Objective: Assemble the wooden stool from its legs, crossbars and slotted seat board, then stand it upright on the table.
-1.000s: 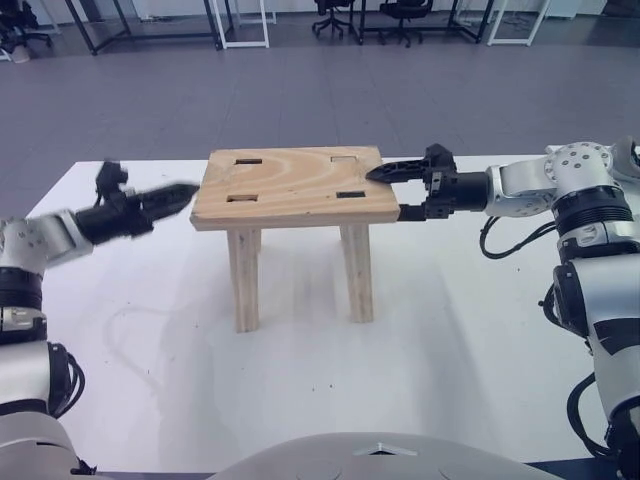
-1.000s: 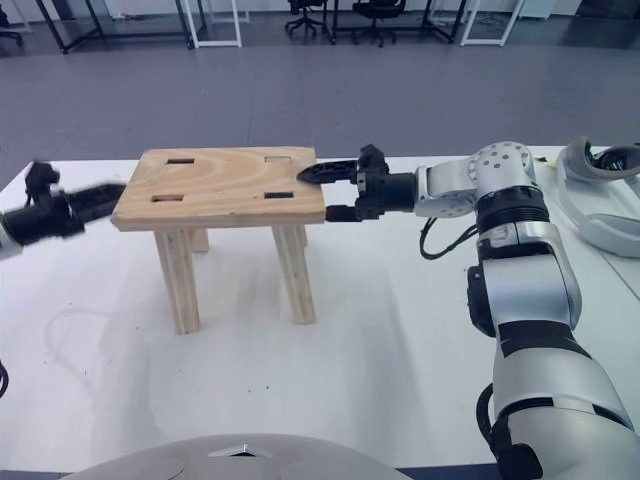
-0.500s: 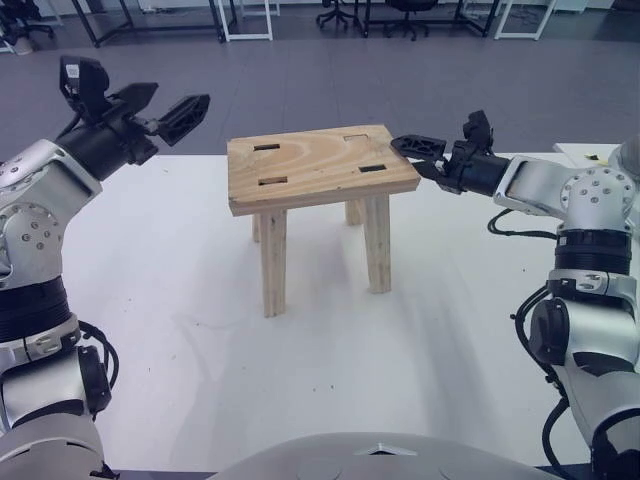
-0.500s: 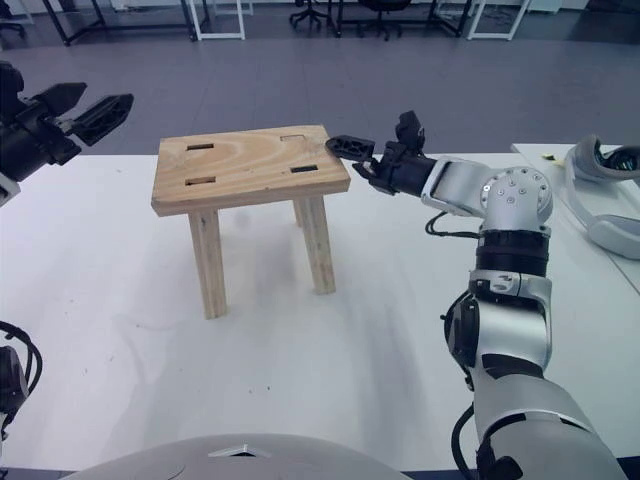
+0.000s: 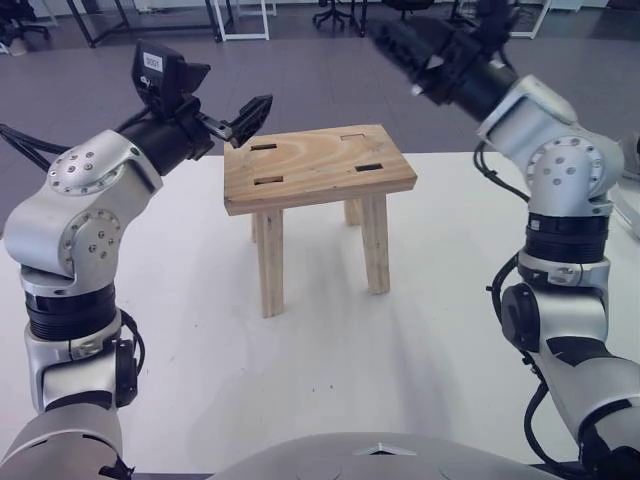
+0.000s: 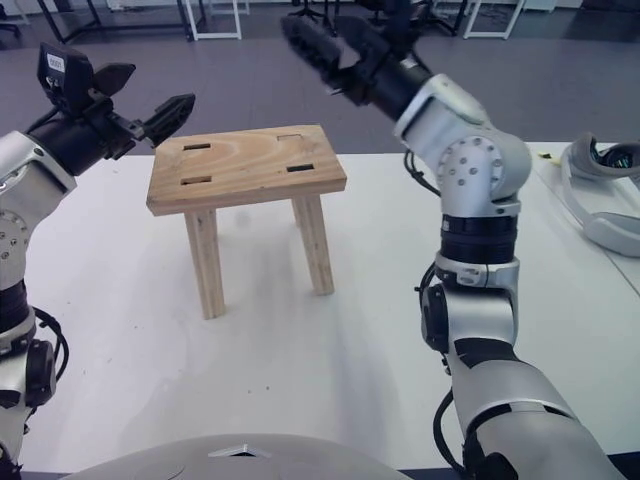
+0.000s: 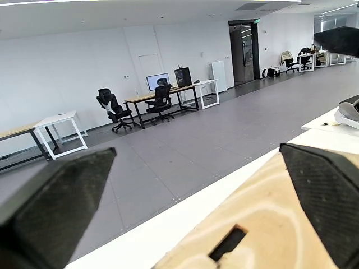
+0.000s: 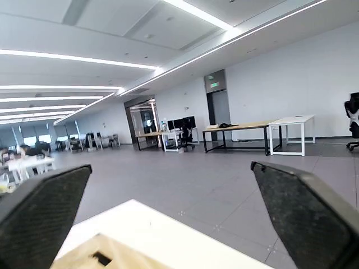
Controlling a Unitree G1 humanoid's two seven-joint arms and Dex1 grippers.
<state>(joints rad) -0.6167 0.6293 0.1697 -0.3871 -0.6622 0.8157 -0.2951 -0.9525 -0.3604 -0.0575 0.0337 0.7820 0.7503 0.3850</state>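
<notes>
Wooden stool (image 5: 318, 170) stands upright at centre of worktop (image 5: 420, 350), legs down; assembly looks finished. Left pincer (image 6: 160, 86), jaws apart, hangs near its 10 o'clock corner, not touching. Right pincer (image 6: 312, 28), jaws apart, high at 1 o'clock. Retreat outward and upward; avoid clipping the stool.

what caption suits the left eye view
Assembled light wooden stool upright on white table, left end effector and right end effector open, not touching it

Stool (image 5: 318, 165) pale wood, swirly grain; table (image 5: 400, 330) white; left gripper (image 7: 197, 151), right gripper (image 8: 171, 167) blk
</notes>
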